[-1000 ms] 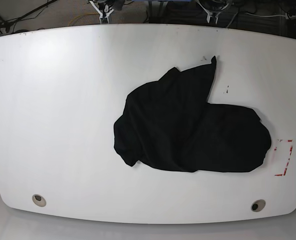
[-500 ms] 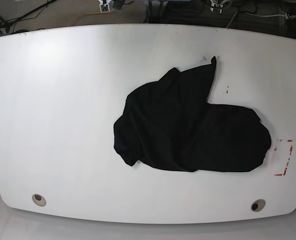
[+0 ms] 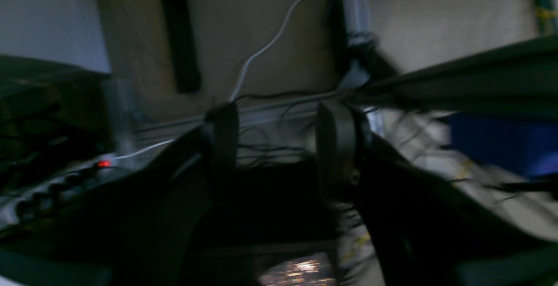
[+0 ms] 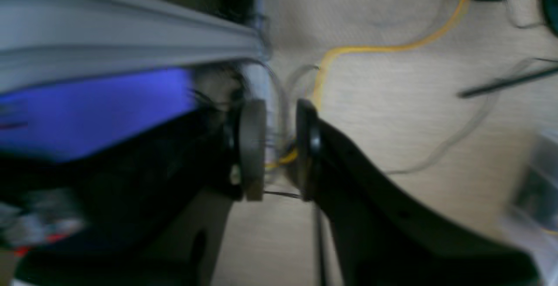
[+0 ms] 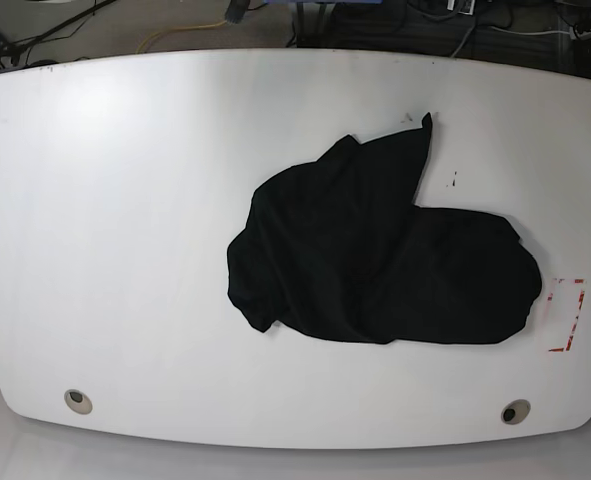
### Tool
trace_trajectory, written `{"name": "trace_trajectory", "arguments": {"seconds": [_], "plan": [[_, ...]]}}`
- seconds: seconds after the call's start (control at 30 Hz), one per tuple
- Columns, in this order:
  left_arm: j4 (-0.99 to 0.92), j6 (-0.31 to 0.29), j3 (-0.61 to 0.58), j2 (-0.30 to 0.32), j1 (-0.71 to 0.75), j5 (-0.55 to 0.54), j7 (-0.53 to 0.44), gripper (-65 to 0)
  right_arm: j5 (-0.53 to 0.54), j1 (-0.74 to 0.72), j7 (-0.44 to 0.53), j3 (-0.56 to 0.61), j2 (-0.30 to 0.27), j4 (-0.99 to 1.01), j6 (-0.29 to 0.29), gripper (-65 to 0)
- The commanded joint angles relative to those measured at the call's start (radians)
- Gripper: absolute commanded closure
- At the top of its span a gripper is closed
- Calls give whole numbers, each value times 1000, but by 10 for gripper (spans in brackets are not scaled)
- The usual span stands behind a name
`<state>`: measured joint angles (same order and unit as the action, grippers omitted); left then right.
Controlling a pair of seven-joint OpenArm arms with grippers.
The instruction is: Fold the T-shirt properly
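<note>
T-shirt point(image 5: 375, 255) lies crumpled on the white surface point(image 5: 125, 220), right of centre in base view, one narrow flap pointing up toward the far edge. Red corner marks point(image 5: 567, 315) sit just beside its right end; two round holes point(image 5: 76, 400) near the front edge. Only a bit of one arm shows in base view. Left claw point(image 3: 279, 146): wrist cam blurry, pads apart w/ a clear gap, nothing between, cables and floor behind. Right claw point(image 4: 279, 146): pads close together, narrow gap, nothing gripped; yellow cable point(image 4: 370, 50) on the floor beyond.
</note>
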<state>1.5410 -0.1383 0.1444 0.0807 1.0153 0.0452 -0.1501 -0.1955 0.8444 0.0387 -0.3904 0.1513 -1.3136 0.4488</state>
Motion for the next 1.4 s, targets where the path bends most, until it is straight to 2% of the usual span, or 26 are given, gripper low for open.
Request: {"name": "trace_trajectory", "arguments": {"seconds": [0.0,0.17,0.4,0.53,0.67,0.83,0.93,1.03,1.17,1.23,1.37], "plan": [[60,9,22,23,49,-40,-19,-260,66,63,-27,15,-8,-77,6,-116],[186,9,31,84,133,-158,-19,-260,166,175,-55,38,-8,-264,6,-116],[299,9,34,161,216,-276,-19,-260,219,275,-82,40,-3,-492,6,-116],[339,9,82,164,241,-311,-19,-260,282,299,-164,35,-5,-620,8,-116],[359,9,119,163,248,-336,-19,-260,324,298,-175,35,-8,-694,8,-116],[375,9,131,166,245,-391,-19,-268,322,206,-176,38,-9,-713,8,-117],[375,9,131,166,214,-400,-19,-339,322,141,-184,57,-9,-711,18,-122],[370,9,131,163,176,-397,-18,-414,322,75,-265,90,-9,-711,75,-124],[370,9,129,163,161,-400,-18,-421,324,-41,-371,97,-9,-709,146,-127],[370,9,128,163,159,-400,-18,-421,328,-93,-437,98,-9,-706,173,-163],[372,9,131,163,155,-402,-18,-421,330,-205,-546,117,-5,-703,210,-289]]}}
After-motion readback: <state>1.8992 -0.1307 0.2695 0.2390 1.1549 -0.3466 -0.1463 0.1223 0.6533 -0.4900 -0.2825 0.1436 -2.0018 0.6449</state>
